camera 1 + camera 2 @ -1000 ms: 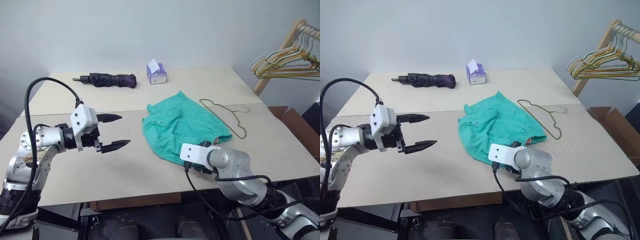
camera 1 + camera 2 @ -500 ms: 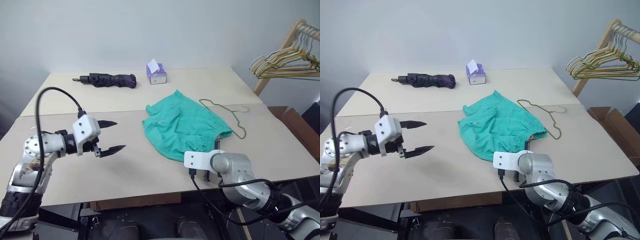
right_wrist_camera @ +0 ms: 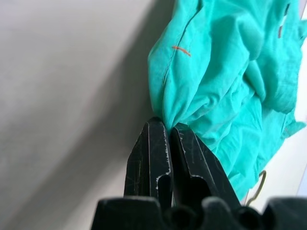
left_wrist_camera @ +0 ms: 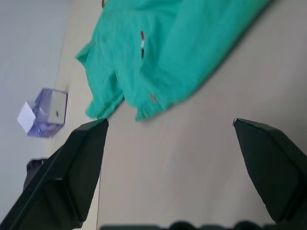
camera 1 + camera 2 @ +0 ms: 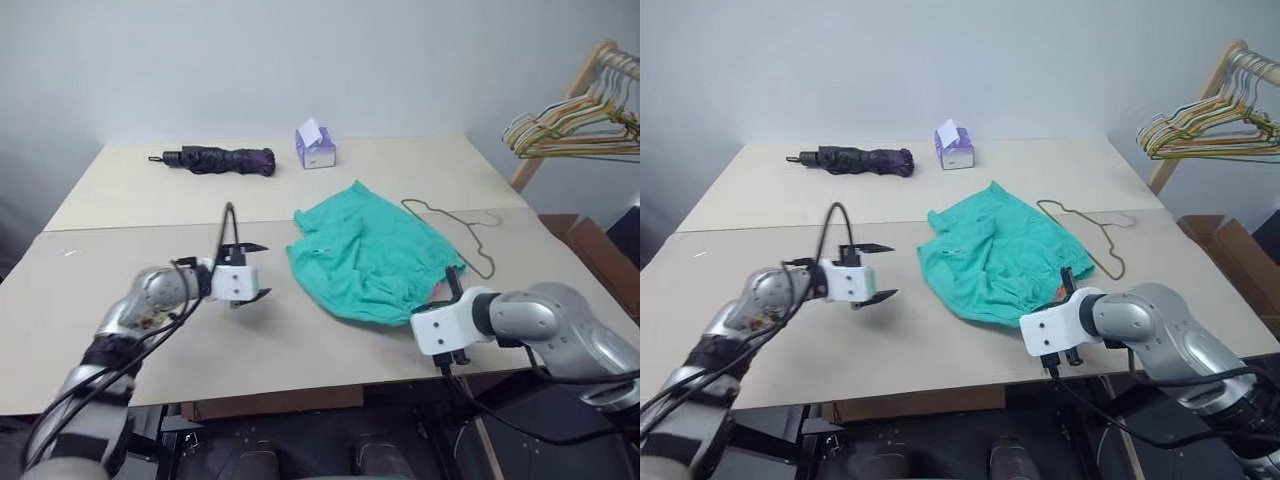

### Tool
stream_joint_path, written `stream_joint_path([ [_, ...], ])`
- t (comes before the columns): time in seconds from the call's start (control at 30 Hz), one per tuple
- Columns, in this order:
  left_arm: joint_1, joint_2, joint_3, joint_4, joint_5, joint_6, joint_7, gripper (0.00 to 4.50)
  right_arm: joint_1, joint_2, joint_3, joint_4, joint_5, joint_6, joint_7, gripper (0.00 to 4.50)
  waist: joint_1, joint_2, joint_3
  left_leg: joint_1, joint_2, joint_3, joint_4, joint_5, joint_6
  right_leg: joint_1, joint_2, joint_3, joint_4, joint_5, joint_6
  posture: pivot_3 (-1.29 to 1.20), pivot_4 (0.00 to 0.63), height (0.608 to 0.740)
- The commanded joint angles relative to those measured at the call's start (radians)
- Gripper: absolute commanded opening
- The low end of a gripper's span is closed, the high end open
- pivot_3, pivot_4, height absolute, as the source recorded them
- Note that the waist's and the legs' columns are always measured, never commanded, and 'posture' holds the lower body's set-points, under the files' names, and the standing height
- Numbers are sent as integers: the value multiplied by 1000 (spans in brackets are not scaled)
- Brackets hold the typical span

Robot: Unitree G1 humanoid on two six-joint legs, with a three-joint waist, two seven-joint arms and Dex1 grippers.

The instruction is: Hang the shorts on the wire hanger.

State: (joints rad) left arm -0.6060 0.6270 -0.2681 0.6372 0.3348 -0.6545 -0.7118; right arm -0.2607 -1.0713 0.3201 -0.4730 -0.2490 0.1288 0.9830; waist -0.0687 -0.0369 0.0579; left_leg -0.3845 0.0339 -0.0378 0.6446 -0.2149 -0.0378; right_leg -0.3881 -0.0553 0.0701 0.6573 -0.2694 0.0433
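Shorts (image 5: 372, 257) lie crumpled mid-table (image 5: 150, 370), near edge pinched between pressed-together fingers of right gripper (image 3: 168, 135). Wire hanger (image 5: 452, 233) flat just beside shorts, far side. Left gripper (image 5: 248, 270) spread wide, hovering near shorts' other side.

Shorts (image 5: 995, 262) lie on the table (image 5: 940, 340). Wire hanger (image 5: 1085, 232) touches their right edge; umbrella (image 5: 852, 159) lies well beyond them.

- Even, soft, diffuse light; no glare on the desk (image 5: 300, 340).
- Faint soft shadow under the left pincer (image 5: 251, 270).
- Left wrist view: shorts (image 4: 163, 52) slightly smeared, near fingers (image 4: 72, 177) soft.
- Right wrist view: broad shadow on the desk beside the shorts.
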Motion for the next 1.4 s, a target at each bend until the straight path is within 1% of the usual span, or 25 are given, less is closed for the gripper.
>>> stream_joint_path([
  [0.03, -94, -37, -41, 134, 77, -85, 109, 4500, 10, 12, -64, -20, 17, -25, -5, 25, -7, 0, 0, 0, 0, 0, 0, 0, 0, 0, 0, 0, 0, 0, 0, -158, 0, 740],
  [0.1, -140, -62, -65, 205, 105, -112, 142, 4500, 28, 13, -82, -28, 16, -32, -9, 25, -24, 0, 0, 0, 0, 0, 0, 0, 0, 0, 0, 0, 0, 0, 0, -170, 0, 740],
  [0.23, -210, -86, -133, 336, 182, -167, 190, 4500, 58, 19, -141, -68, 56, -3, -1, 25, -41, 0, 0, -1, 0, 0, 0, 0, 0, 0, 0, 0, 0, 0, 1, -197, 0, 740],
  [0.3, -239, -101, -160, 392, 213, -170, 219, 4500, 67, 16, -160, -82, 69, 5, 9, 25, -56, 0, 0, -1, -1, -1, 0, 0, 0, 0, 0, 0, 0, -2, 4, -208, 0, 740],
  [0.43, -294, -137, -210, 484, 275, -149, 280, 4500, 78, 12, -183, -93, 71, 9, 20, 25, -64, 0, -3, -1, -1, -1, 0, 0, 0, 0, -1, 0, 0, -4, 8, -220, 0, 740],
  [0.53, -325, -164, -243, 536, 319, -121, 343, 3952, 85, 16, -196, -102, 74, 19, 19, 0, -73, 0, -5, -1, -1, -1, 0, 0, 0, 1, -1, 0, 0, -4, 8, -228, 0, 740],
  [0.6, -341, -180, -257, 564, 340, -100, 387, 3299, 90, 15, -202, -107, 76, 21, 20, 0, -80, 1, -6, 0, -1, -1, 0, 0, 0, 1, -1, 0, 0, -5, 9, -232, 0, 740],
  [0.63, -346, -186, -257, 576, 338, -96, 391, 3083, 92, 14, -205, -108, 76, 20, 21, 0, -84, 1, -6, 0, -1, -1, 0, 0, 0, 1, -1, 0, 0, -5, 9, -232, 0, 740],
  [0.67, -352, -191, -259, 586, 338, -92, 397, 2658, 94, 13, -209, -108, 77, 19, 21, 0, -88, 1, -6, 0, -1, -1, 0, 0, 0, 1, -1, 0, 0, -5, 9, -232, 0, 740],
  [0.77, -365, -198, -260, 602, 338, -89, 405, 1800, 93, 13, -214, -107, 79, 19, 22, 0, -102, 1, -6, -1, -1, -2, 0, 0, 0, 1, -1, 0, 0, -5, 10, -236, 0, 740],
  [0.93, -383, -188, -248, 610, 322, -94, 405, 135, 81, 21, -209, -96, 77, 14, 20, 0, -118, 1, -6, -1, -2, -2, 0, 0, 0, 1, -2, 0, 0, -5, 10, -235, 0, 740],
  [0.97, -386, -178, -242, 608, 314, -99, 398, 29, 76, 25, -204, -92, 75, 12, 18, 0, -119, 1, -6, -1, -2, -3, 0, 0, 0, 1, -2, 0, 0, -5, 10, -235, 0, 740],
  [1.07, -389, -140, -223, 596, 288, -128, 368, 29, 63, 37, -189, -71, 65, 1, 13, 0, -129, 1, -6, -1, -2, -3, 0, 0, 0, 1, -2, -1, 0, -6, 11, -219, 0, 740],
  [1.17, -380, -76, -199, 565, 243, -181, 288, 29, 41, 56, -169, -34, 42, -22, 0, 0, -143, 1, -6, -2, -2, -4, 0, 0, 0, 0, -2, -1, 1, -6, 11, -203, 0, 740],
  [1.3, -343, 34, -156, 489, 163, -242, 151, 29, 2, 95, -139, 44, -6, -81, -38, 0, -150, 1, -6, -1, -2, -4, -1, 0, 0, 0, -2, -1, 2, -6, 11, -164, 0, 740],
  [1.4, -276, 134, -99, 375, 36, -246, -10, 29, -28, 125, -121, 103, -29, -132, -59, 0, -152, 1, -6, 0, -1, -4, -1, 0, 0, 0, -2, -1, 4, -6, 11, -142, 0, 740],
])
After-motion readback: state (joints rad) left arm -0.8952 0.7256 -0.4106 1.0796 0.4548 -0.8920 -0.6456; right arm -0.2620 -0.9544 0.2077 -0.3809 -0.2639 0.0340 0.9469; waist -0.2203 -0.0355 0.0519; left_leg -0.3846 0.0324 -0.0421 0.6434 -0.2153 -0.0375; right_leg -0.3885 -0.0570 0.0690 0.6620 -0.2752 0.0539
